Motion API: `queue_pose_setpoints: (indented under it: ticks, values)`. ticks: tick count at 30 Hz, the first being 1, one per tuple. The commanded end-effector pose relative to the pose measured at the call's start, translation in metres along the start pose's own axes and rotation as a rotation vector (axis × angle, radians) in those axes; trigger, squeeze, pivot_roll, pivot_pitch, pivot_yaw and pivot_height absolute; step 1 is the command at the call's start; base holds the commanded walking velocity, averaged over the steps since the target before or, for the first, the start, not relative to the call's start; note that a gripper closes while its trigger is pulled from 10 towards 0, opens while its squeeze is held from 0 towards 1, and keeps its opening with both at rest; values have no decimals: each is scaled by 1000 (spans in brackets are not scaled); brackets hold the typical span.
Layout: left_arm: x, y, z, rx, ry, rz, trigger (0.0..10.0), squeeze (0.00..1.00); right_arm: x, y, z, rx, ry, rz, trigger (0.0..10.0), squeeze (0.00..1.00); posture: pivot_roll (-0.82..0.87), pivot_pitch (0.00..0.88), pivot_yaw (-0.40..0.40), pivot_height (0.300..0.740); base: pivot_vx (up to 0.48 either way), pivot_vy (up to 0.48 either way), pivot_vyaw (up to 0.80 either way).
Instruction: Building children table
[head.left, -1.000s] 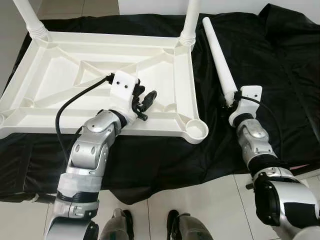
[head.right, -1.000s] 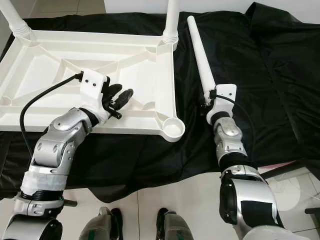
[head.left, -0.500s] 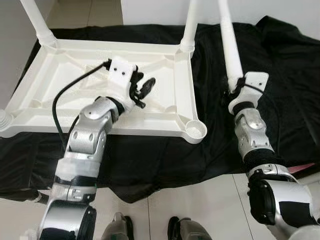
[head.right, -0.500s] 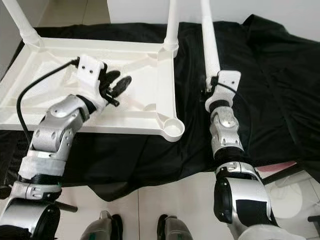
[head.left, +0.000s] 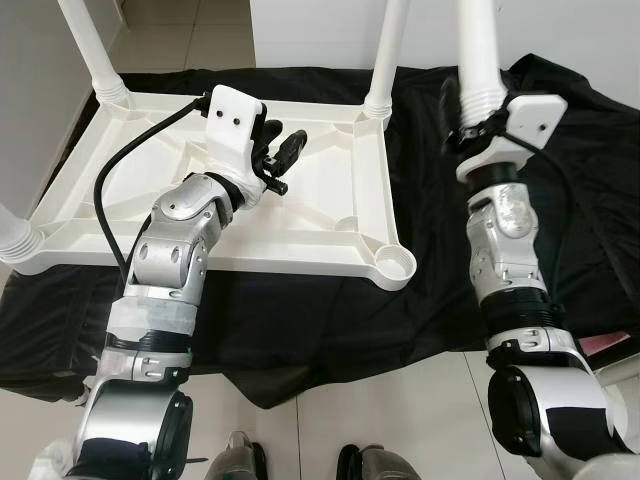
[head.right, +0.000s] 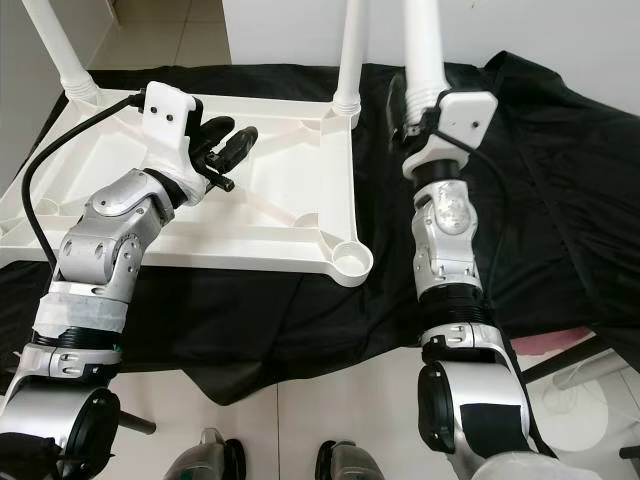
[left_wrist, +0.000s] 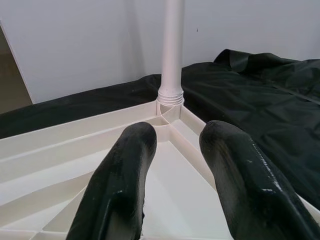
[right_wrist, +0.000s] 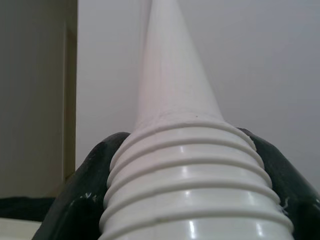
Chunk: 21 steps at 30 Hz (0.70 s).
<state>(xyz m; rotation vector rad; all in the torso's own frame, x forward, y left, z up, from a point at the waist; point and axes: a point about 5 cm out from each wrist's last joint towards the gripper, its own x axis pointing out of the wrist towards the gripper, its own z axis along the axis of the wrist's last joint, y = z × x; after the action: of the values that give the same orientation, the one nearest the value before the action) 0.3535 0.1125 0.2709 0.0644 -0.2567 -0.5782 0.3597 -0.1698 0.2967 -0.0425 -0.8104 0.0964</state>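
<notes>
The empty socket (head.left: 393, 264) at the tabletop's (head.left: 330, 215) five o'clock corner awaits its leg. At two o'clock from it, the right gripper (head.left: 478, 122) pinches the loose leg (head.left: 478, 50) at a slant by its threaded end, over the black cloth (head.left: 590, 180). The left gripper (head.left: 278, 160) hovers spread above the upturned tabletop. Farther off, three legs (head.left: 385, 55) look fitted; one remains.

Plain room, tiled floor, white wall.
Glossy pale floor tiles (head.left: 400, 400) with thin grout lines; black cloth (head.left: 590, 180), creased, spread over a table up to the bare white wall (head.left: 330, 30). Even, soft light.
</notes>
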Motion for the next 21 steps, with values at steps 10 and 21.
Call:
queue_pose_setpoints:
  ticks: [10, 21]
  values:
    - [-4, 6, 18, 1, -74, -86, 10000, 0, 18, 16, 49, -42, -224, 99, 10000, 0, -7, 34, -4, 740, 0, 0, 0]
    - [-7, 5, 18, -190, -88, -161, 10000, 1000, -8, 29, 33, -22, -120, 218, 10000, 0, -10, 31, -9, 740, 0, 0, 0]
